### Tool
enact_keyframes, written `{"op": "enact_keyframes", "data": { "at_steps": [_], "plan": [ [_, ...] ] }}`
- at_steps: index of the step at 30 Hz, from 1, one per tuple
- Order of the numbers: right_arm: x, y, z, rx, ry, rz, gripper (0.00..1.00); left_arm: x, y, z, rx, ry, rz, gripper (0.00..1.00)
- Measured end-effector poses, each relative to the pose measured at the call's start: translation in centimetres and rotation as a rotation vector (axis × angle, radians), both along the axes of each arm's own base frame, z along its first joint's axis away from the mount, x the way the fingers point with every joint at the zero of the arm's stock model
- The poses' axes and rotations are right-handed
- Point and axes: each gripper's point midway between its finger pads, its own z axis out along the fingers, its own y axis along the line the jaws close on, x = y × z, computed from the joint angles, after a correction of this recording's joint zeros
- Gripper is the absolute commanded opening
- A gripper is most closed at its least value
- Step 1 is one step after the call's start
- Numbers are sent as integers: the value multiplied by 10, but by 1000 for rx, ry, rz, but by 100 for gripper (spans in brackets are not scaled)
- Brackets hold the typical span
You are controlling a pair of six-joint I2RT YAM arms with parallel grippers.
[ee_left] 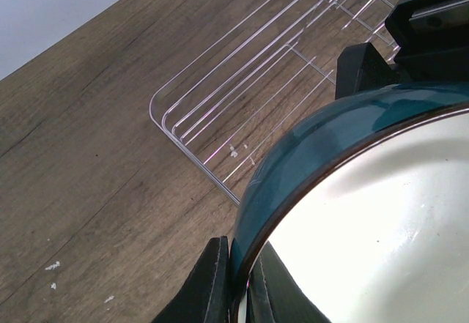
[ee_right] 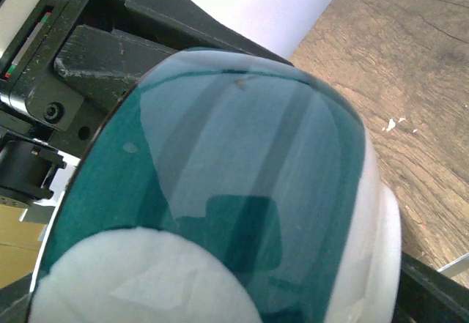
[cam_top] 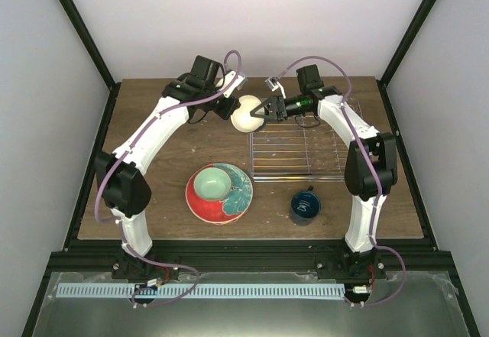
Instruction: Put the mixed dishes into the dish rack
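My left gripper (cam_top: pixel 233 108) is shut on the rim of the cream bowl with the blue outside (cam_top: pixel 246 114), holding it tilted above the table just left of the silver wire dish rack (cam_top: pixel 306 142). In the left wrist view the fingers (ee_left: pixel 209 286) pinch the bowl's rim (ee_left: pixel 381 213) with the rack's corner (ee_left: pixel 242 96) behind. My right gripper (cam_top: pixel 260 112) is open, its fingers spread at the bowl's right side. The bowl's blue underside (ee_right: pixel 242 191) fills the right wrist view. The rack holds no dishes.
A pale green bowl (cam_top: pixel 212 182) sits on a red-and-teal scalloped plate (cam_top: pixel 241 193) at the table's front centre. A dark blue mug (cam_top: pixel 305 206) stands in front of the rack. No orange or pink dotted plate shows.
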Motion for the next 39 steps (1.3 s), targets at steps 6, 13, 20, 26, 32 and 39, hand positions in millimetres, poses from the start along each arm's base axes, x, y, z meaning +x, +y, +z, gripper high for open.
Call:
{"op": "enact_keyframes", "data": {
  "at_steps": [6,13,20,26,32,39],
  "plan": [
    [1,0,-2,-6,-24,-1,95,0,0,-4,3,5,0,0],
    [2,-2,-8,-37,-27,-16,94,-3,2,-21,17,31,0,0],
    [4,-5,-12,-56,-19,-30,60,-2,1,-18,14,14,-4,0],
    [4,-8,-16,-76,5,-45,54,-2,2,-17,30,0,2,0],
    [5,-8,-16,-79,4,-46,54,-2,2,-18,28,-1,3,10],
    [5,-8,-14,-63,-17,-38,54,-2,2,-25,-1,26,8,45]
  ]
}}
